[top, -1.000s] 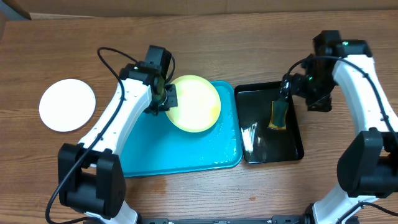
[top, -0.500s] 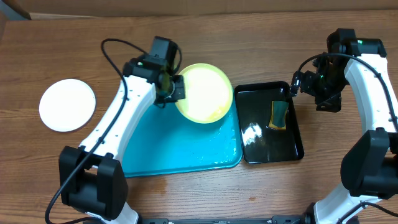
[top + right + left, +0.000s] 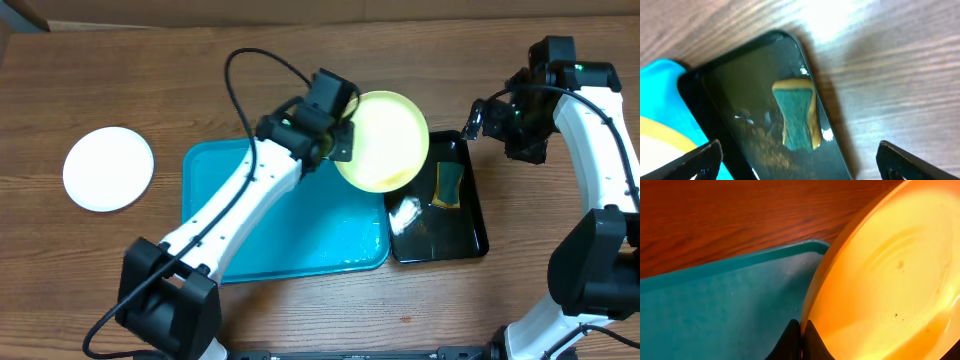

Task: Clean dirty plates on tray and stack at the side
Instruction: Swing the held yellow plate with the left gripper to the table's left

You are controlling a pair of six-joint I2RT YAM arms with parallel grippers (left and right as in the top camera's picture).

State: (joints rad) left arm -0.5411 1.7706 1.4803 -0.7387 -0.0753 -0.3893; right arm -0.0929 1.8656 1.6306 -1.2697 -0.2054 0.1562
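Note:
My left gripper is shut on the rim of the pale yellow-green plate and holds it tilted above the turquoise tray's far right corner and the black tray's edge. In the left wrist view the fingers pinch the plate's edge, which has small dark specks. A white plate lies on the table at the far left. A third plate is not in view. My right gripper is open and empty, above the black tray's far right corner.
A glossy black tray holding water stands right of the turquoise tray, with a green and yellow sponge in it. The sponge also shows in the right wrist view.
My left arm has carried the yellow-green plate to the right, from over the turquoise tray to its right corner beside the black tray. My right gripper has drawn away from the sponge.

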